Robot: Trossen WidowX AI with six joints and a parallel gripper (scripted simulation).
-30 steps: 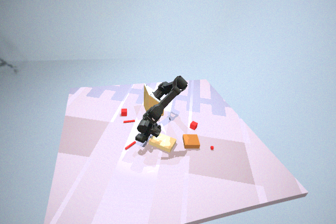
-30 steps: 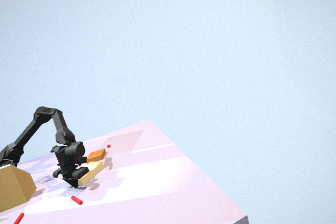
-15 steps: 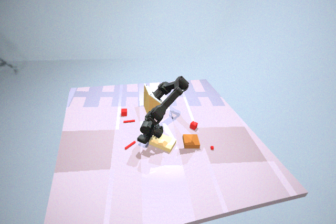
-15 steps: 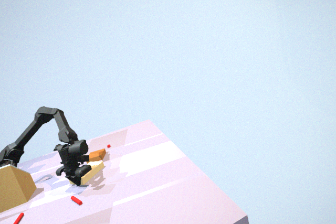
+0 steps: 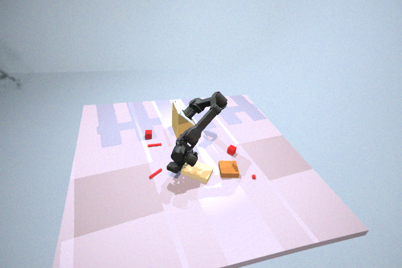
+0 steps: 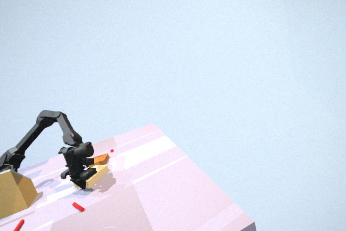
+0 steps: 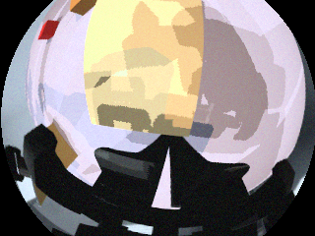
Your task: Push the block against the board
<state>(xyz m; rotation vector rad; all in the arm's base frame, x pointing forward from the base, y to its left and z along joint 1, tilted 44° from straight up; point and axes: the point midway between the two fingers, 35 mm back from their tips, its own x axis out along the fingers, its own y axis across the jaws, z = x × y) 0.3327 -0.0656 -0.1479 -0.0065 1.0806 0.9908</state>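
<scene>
The pale yellow board (image 5: 198,173) (image 6: 100,173) (image 7: 143,59) lies flat, turned at an angle to the orange square block (image 5: 228,167) (image 6: 101,159) (image 7: 84,5). In the top view the block lies right of the board, with a narrow gap between them. My gripper (image 5: 178,172) (image 6: 84,187) (image 7: 170,131) is shut and empty. Its fingertips are low, by the board's left end in the top view. In the wrist view they are at the board's near end, towards its right corner; I cannot tell if they touch it. The arm hides part of that end in the top and exterior views.
A tan angular block (image 5: 176,123) (image 6: 13,192) (image 7: 63,146) stands near the arm's base. Red cubes (image 5: 231,149) (image 5: 148,134) and a tiny red cube (image 5: 253,176) (image 6: 112,150) lie around. One red stick (image 5: 155,173) (image 6: 78,206) lies near the gripper, another (image 5: 154,145) (image 6: 19,225) farther back.
</scene>
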